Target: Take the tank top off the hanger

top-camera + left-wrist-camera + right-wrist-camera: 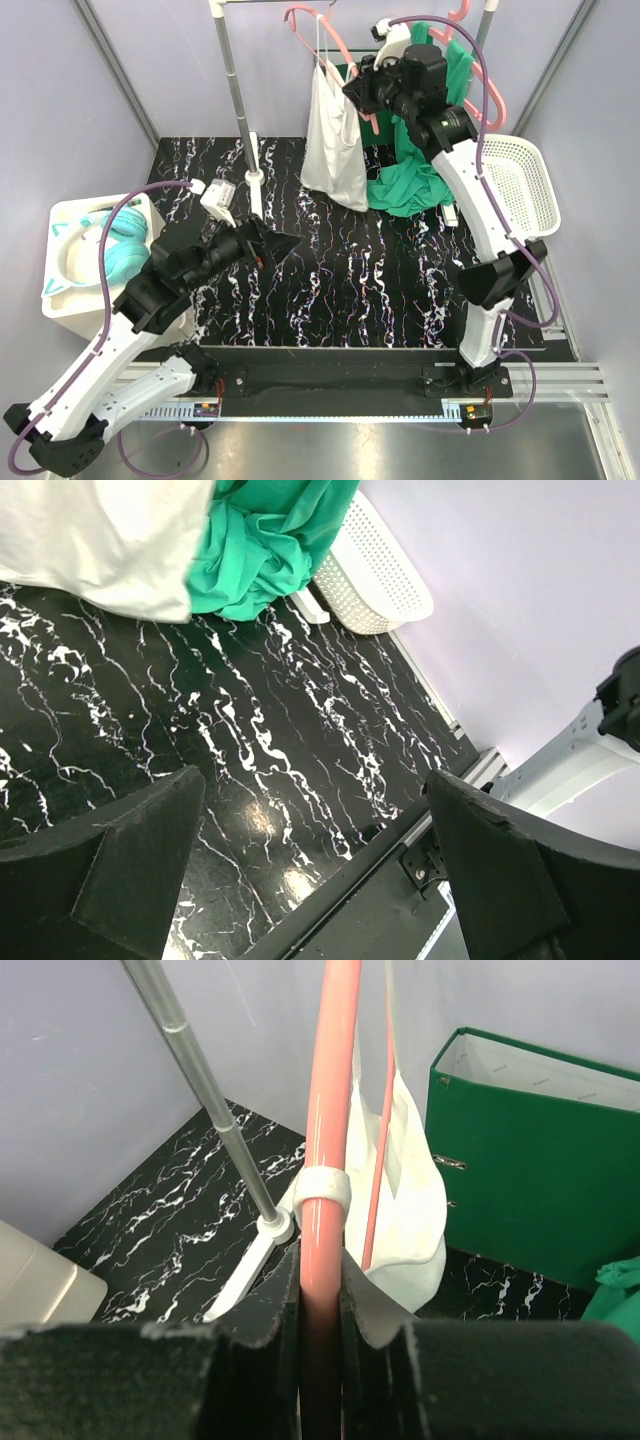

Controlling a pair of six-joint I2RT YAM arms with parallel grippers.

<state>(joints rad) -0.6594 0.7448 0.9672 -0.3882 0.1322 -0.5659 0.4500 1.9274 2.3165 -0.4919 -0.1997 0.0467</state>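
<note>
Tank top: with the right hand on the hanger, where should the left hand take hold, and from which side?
Probably the loose lower hem of the tank top, approached from the near-left. It hangs slack and unobstructed there, facing the open left hand. The right hand clamps the pink hanger above, and the green cloth crowds the right side.
</note>
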